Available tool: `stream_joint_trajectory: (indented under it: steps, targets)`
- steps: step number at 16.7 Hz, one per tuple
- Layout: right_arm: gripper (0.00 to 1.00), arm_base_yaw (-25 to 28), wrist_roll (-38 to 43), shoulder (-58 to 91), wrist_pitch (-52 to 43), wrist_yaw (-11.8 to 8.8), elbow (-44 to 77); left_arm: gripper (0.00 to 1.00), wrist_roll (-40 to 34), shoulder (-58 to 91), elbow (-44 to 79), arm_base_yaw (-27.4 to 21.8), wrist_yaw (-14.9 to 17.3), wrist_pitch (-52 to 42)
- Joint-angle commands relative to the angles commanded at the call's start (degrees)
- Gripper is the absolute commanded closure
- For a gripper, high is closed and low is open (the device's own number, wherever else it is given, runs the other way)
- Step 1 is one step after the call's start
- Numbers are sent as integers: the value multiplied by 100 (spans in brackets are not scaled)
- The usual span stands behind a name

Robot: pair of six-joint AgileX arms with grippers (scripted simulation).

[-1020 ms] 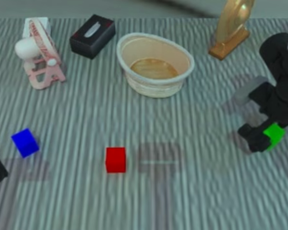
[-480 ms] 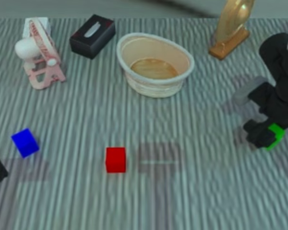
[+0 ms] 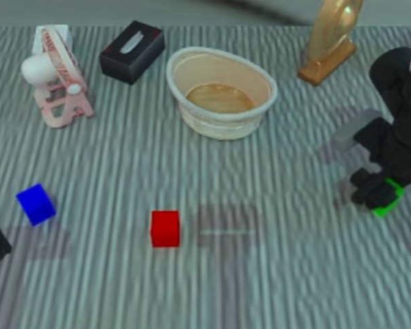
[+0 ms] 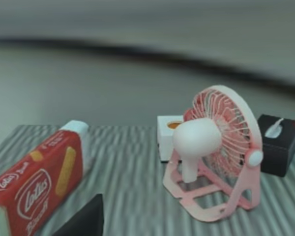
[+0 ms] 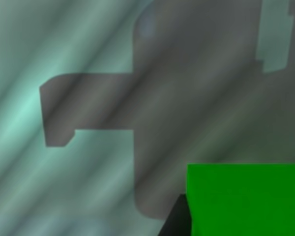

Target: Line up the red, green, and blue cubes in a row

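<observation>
While right gripper (image 3: 375,194) closes on green cube (image 3: 388,203), finger spread cannot be told.
Advice: centre, seat low, close squarely.

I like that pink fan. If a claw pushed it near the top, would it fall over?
Probably, yes. The pink fan stands tall on a thin open frame, so a high push would likely tip it. Its grille looks thin, perhaps fragile. It looks light, so a low push might slide it.
</observation>
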Motion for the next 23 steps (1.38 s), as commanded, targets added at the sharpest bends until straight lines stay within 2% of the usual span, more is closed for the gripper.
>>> stream_joint_trajectory:
  steps: [6,13,18,21,23]
  targets:
    - [100,-1,32,-135,-155,-38,106,0,0,0,0,0,0,0]
    - [100,41,18,-642,-1467,-41,877,0,0,0,0,0,0,0]
    - [100,23,36,-646,-1491,-42,896,0,0,0,0,0,0,0]
    - [100,219,398,-533,-1574,-37,1076,0,0,0,0,0,0,0]
    - [100,476,952,-396,-1681,-29,1301,0,0,0,0,0,0,0]
